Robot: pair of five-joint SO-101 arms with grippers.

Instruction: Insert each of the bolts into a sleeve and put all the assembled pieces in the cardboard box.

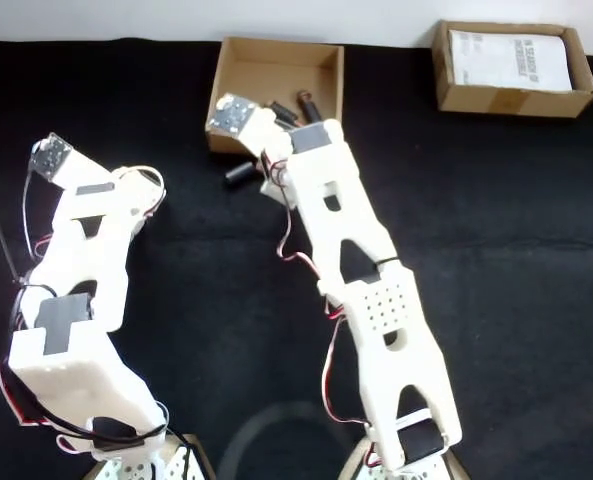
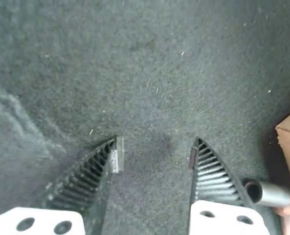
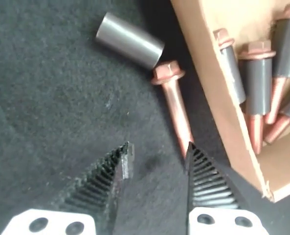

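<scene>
The right tool [image 3: 159, 155] hangs released over the dark tabletop [image 1: 496, 250], just outside the cardboard box [image 3: 218, 88], with its two ribbed fingers [image 3: 113, 178] spread apart and nothing between them. A loose copper-coloured bolt [image 3: 176, 110] lies flat on the tabletop along the box's outer wall. Its shank runs toward the tool and its tip ends right at one finger; whether they touch I cannot tell. Just beside the bolt's flanged head lies a grey sleeve [image 3: 129, 40], on its side and empty, angled away from the box. Inside the cardboard box several assembled pieces [image 3: 259, 73] lie bunched together, each a bolt pushed through a grey sleeve, some leaning over one another. From above, the right arm stretches across the tabletop to the near edge of that box, and the sleeve rests just outside its front wall. The left tool [image 2: 156, 152] hovers released over bare tabletop, jaws wide and empty, near a corner of the box. A second box [image 1: 456, 95] holding a sheet of paper [image 1: 511, 60] sits well apart at the far right.
</scene>
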